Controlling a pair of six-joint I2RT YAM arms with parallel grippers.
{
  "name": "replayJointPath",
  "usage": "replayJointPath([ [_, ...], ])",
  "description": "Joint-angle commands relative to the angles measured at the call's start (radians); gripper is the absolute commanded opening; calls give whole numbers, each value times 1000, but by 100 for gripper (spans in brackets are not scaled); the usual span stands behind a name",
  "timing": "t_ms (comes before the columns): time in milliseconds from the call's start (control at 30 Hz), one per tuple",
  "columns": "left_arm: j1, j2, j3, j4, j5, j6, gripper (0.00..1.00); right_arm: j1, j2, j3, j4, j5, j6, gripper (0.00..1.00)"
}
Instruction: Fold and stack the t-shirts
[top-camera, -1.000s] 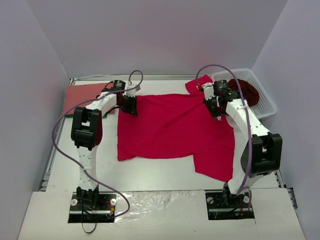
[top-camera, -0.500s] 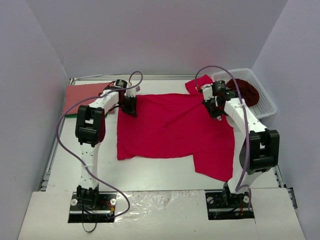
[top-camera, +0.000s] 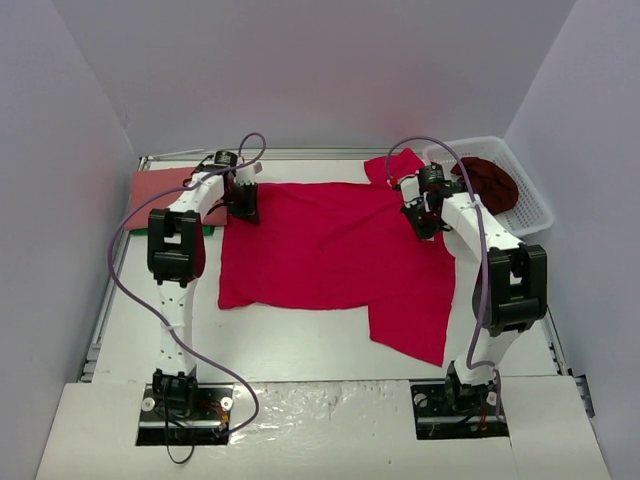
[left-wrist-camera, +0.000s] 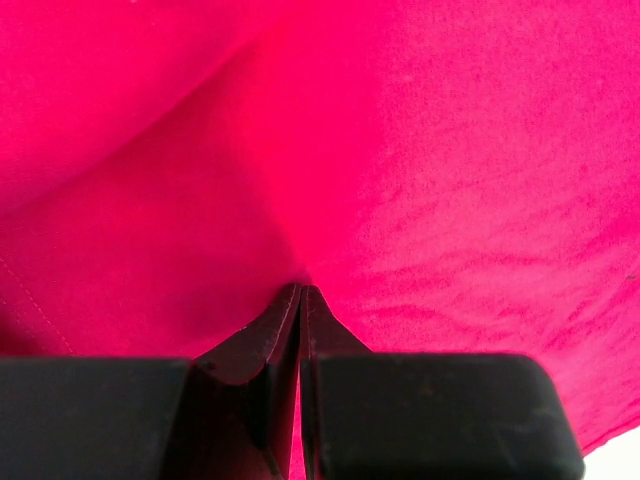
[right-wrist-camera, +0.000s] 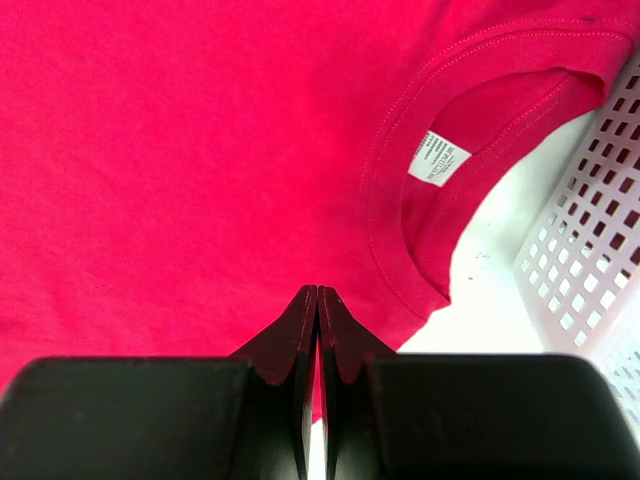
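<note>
The left gripper (left-wrist-camera: 302, 292) clamps tight on, and the right gripper (right-wrist-camera: 318, 292) is shut and empty above, the crimson t-shirt (top-camera: 330, 250), which lies spread flat between them, its collar label (right-wrist-camera: 438, 158) just ahead of the right one and the maroon t-shirt (top-camera: 490, 180) in the basket (top-camera: 530, 215) beyond it.

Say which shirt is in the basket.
The maroon shirt, bunched in the basket; crimson shirt lies spread mid-table, salmon shirt at far left.

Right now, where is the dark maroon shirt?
Top view: the maroon shirt lies bunched in the white basket at the far right, just beyond the spread crimson shirt.
</note>
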Motion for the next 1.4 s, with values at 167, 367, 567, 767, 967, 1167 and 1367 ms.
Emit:
replayJointPath([
  [167, 12, 39, 44, -50, -82, -4, 2, -4, 30, 51, -24, 35, 5, 0],
  [367, 13, -14, -9, -7, -47, 12, 3, -4, 25, 45, -27, 38, -1, 0],
  [567, -5, -336, -190, 87, -111, 71, 11, -5, -25, 13, -30, 15, -10, 0],
  [767, -16, -632, -296, -8, -94, 251, 39, -13, -82, -39, -33, 8, -18, 0],
  [967, -34, -988, -595, -64, -163, 508, 81, -48, -252, -105, -30, -69, -39, 12],
  [1167, -39, -1275, -882, -93, -160, 561, 94, -138, -395, -151, -4, -222, -49, 42],
  [1367, -54, -1375, -997, -228, -77, 722, 77, -143, -446, -202, 25, -258, -36, 45],
])
